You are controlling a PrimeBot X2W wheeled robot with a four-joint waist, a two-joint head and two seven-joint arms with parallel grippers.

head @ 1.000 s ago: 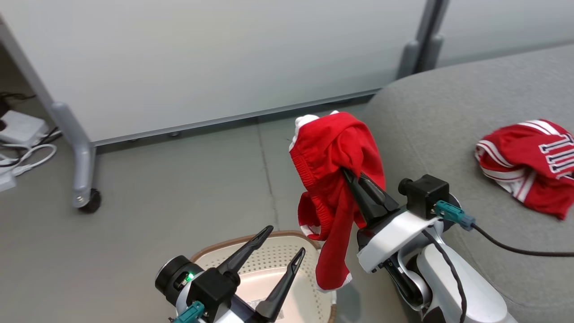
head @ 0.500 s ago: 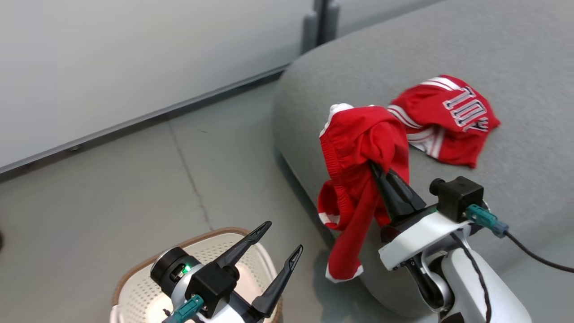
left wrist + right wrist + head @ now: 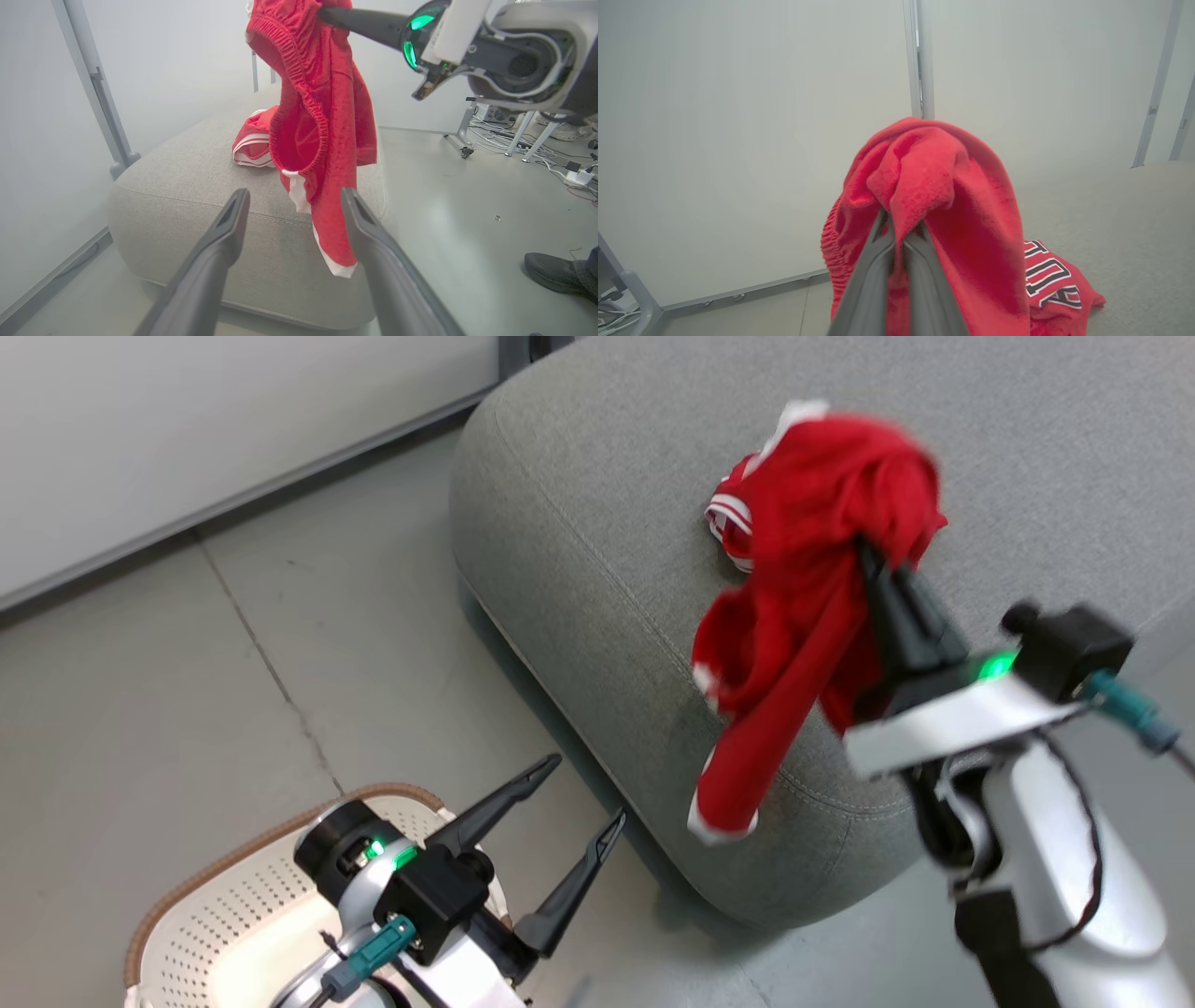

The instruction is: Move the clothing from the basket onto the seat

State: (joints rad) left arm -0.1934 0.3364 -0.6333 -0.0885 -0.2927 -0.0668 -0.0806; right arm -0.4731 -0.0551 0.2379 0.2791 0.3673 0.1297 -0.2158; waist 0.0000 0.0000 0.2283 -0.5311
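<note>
My right gripper point(image 3: 873, 560) is shut on a bright red garment point(image 3: 812, 625) with white edging, which hangs from it above the rounded end of the grey seat point(image 3: 597, 523). A second piece of the red clothing point(image 3: 728, 513), with white stripes, lies on the seat just behind it. In the right wrist view the fingers point(image 3: 878, 261) pinch the red fabric point(image 3: 948, 186), and the lettered jersey point(image 3: 1048, 280) lies beyond. My left gripper point(image 3: 585, 791) stands open and holds nothing, just past the cream basket point(image 3: 201, 868) at the lower left. In the left wrist view the hanging garment point(image 3: 322, 116) is ahead.
A pale partition wall point(image 3: 187, 420) runs behind the grey floor and the seat's end. In the left wrist view a person's dark shoe point(image 3: 551, 275) is on the floor at the right, with cables point(image 3: 574, 175) and a wheeled stand leg point(image 3: 462, 151) farther back.
The head camera has swung right. My right gripper has carried the red garment from beside the seat's end to above the cushion, close to the jersey. The left gripper stays open by the basket.
</note>
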